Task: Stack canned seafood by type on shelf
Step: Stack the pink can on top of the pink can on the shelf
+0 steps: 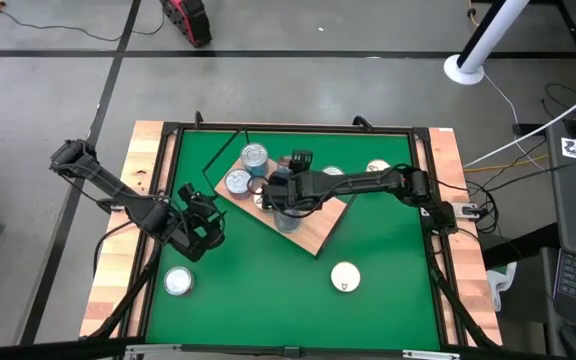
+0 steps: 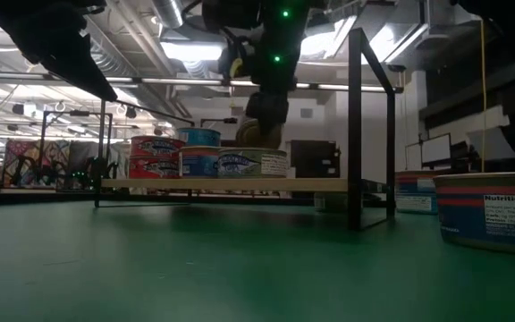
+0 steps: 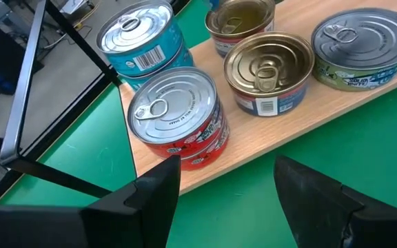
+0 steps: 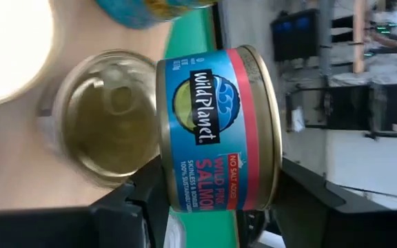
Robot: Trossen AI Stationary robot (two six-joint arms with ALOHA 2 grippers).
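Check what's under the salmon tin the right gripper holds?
Under the salmon tin, held in the right gripper, a gold-lidded tin sits on the shelf. Its far side is covered.

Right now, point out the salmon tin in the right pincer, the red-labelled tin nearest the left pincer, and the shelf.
salmon tin [image 4: 216, 131], right wrist view, blue side label.
red-labelled tin [image 3: 173, 110], left wrist view, silver lid.
shelf [image 3: 309, 117], left wrist view, bare wood beside the tins.

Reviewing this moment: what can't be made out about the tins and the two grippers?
- High view: the right gripper and arm cover the shelf's middle, hiding tins there.
- Right wrist view: the held salmon tin blocks the tin beneath; its label is unseen.
- Low view: the right-edge tin is cut off.
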